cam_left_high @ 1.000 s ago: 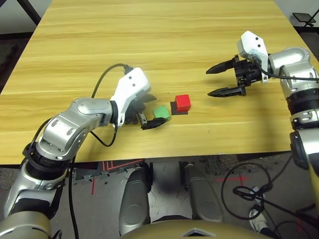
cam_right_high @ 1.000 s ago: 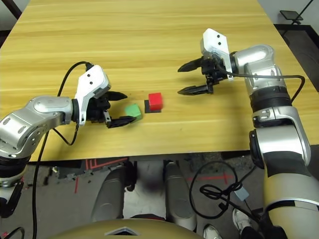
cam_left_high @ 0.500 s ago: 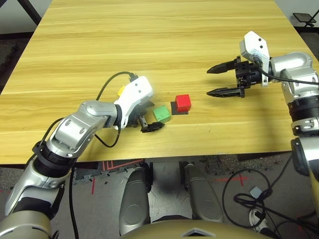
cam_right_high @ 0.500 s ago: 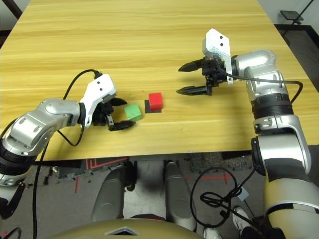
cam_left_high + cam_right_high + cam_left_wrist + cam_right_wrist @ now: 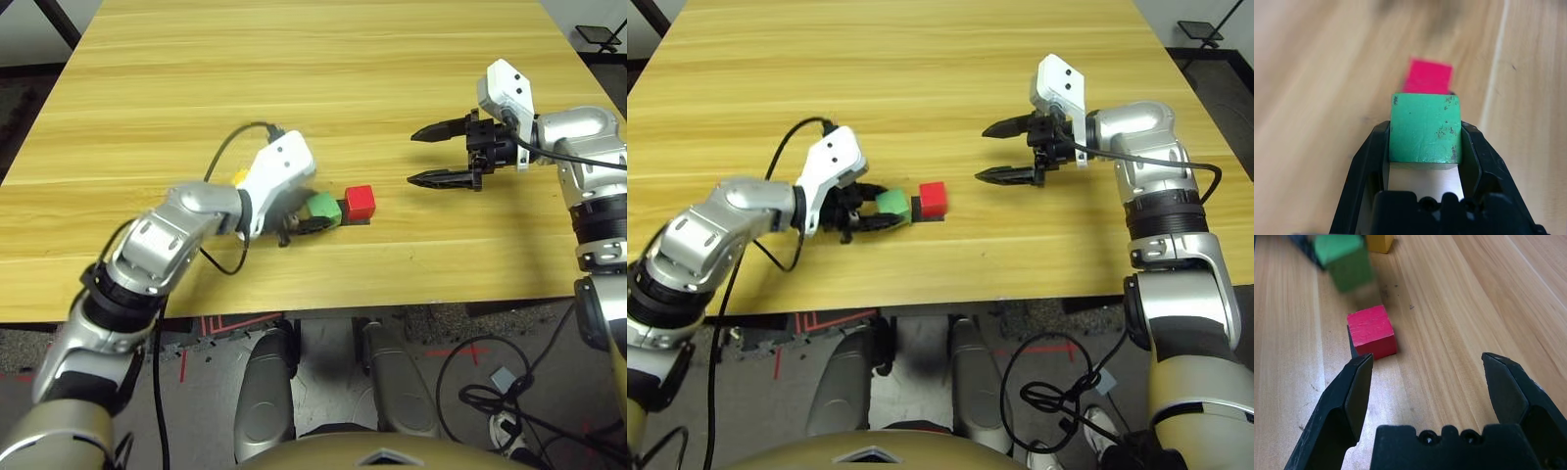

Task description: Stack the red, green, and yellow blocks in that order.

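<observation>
Two end effectors: left end effector (image 5: 1425, 147) grips the green block (image 5: 1424, 128) beside the red block (image 5: 360, 202); right end effector (image 5: 427, 155) gapes wide above the counter (image 5: 323, 88).

No text, label, brand, number or sign can be read on anything in these views.
</observation>
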### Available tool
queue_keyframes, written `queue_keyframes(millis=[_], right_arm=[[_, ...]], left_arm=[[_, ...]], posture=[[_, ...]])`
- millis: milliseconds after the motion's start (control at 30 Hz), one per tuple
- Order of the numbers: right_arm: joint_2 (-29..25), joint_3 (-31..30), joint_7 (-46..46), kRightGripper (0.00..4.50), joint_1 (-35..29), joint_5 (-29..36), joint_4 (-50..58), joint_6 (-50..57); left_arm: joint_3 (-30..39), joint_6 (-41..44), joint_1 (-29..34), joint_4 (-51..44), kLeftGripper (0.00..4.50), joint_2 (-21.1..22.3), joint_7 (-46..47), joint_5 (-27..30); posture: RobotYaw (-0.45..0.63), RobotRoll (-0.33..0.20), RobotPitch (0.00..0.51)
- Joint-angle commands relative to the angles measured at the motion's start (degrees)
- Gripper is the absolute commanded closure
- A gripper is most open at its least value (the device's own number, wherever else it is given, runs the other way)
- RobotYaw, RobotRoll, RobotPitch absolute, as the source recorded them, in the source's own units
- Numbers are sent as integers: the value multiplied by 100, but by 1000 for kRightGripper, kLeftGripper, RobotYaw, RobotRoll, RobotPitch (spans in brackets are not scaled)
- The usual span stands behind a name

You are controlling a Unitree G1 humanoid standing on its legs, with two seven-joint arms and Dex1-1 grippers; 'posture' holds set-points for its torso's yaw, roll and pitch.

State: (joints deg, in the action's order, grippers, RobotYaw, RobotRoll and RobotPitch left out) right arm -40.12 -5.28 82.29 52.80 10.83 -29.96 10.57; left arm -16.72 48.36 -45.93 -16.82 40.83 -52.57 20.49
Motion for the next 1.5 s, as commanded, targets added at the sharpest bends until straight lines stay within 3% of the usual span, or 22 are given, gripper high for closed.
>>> queue_keyframes(millis=[33,833,1500], right_arm=[[-86,88,-27,0,-207,66,152,56],[-371,425,-493,0,-1125,335,1114,558],[-477,468,-646,0,-1208,445,1338,740]], left_arm=[[-106,-90,-385,240,2447,82,-475,8],[-669,-880,-963,1775,2447,-1343,-870,-638],[-716,-1010,-687,1839,2447,-1488,-1031,-869]], posture=[[113,3,256],[-20,22,264],[-45,14,276]])
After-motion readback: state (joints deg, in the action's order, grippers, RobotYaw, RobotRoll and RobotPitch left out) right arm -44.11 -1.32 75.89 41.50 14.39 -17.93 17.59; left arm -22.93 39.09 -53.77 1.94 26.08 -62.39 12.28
